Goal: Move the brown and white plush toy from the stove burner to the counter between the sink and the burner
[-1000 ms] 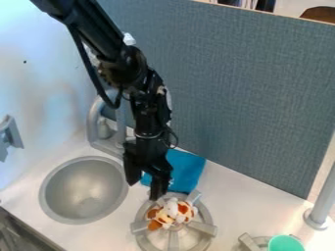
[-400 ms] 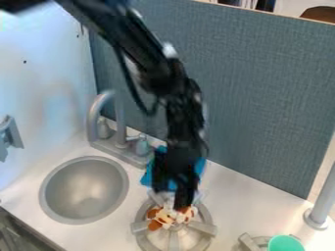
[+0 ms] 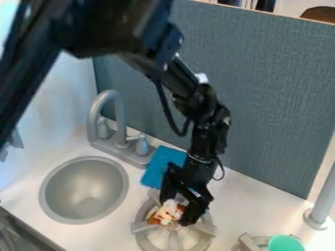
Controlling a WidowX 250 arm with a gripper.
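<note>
The black gripper [image 3: 177,212] hangs low over the burner grate at the bottom centre, its two fingers apart, one behind and one to the right of a small white, orange and brown plush toy [image 3: 167,213]. The toy lies on the back part of the round grey stove burner [image 3: 145,239], partly covered by the right finger. Whether the fingers touch the toy I cannot tell. A blue cloth or flat square [image 3: 159,166] lies on the counter behind and to the left of the gripper.
At left is a round grey sink [image 3: 85,188], with a grey faucet [image 3: 105,100] behind it. A second burner [image 3: 250,242] with a green cup [image 3: 285,243] stands at the lower right, near a grey post [image 3: 322,201]. A tall blue-grey panel [image 3: 275,98] rises behind the counter.
The arm has swung right and its gripper has come down from behind the burner to around the toy. More of the faucet and the blue square's left side is uncovered.
</note>
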